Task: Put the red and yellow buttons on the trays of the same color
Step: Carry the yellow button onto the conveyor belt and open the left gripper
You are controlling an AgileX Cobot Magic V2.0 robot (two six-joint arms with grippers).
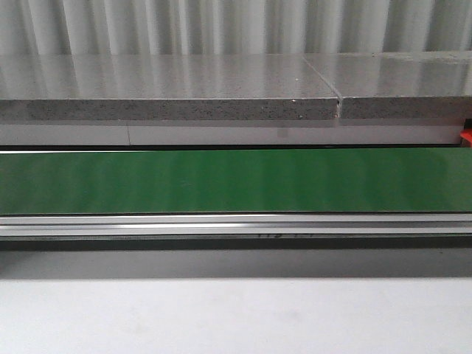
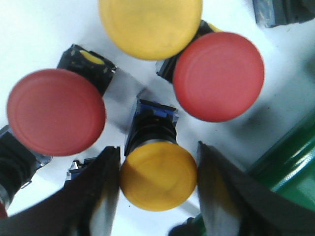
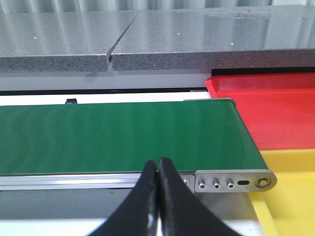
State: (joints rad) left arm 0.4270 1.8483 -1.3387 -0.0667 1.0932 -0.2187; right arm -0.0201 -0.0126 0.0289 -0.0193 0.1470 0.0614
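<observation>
In the left wrist view, several mushroom-head buttons lie on a white surface: two red ones [image 2: 55, 111] [image 2: 218, 76] and a yellow one [image 2: 150, 25]. My left gripper [image 2: 158, 177] is shut on another yellow button [image 2: 158, 176], with a finger against each side of its cap. My right gripper [image 3: 158, 184] is shut and empty and hovers in front of the green conveyor belt [image 3: 118, 135]. The red tray [image 3: 275, 110] and the yellow tray [image 3: 290, 196] sit past the belt's right end. Neither gripper shows in the front view.
The green belt [image 1: 236, 181] runs across the front view, with a grey stone ledge [image 1: 169, 109] behind it and a white table surface [image 1: 236, 317] in front. A sliver of the red tray [image 1: 466, 138] shows at the far right. A green belt frame [image 2: 290, 157] lies beside the buttons.
</observation>
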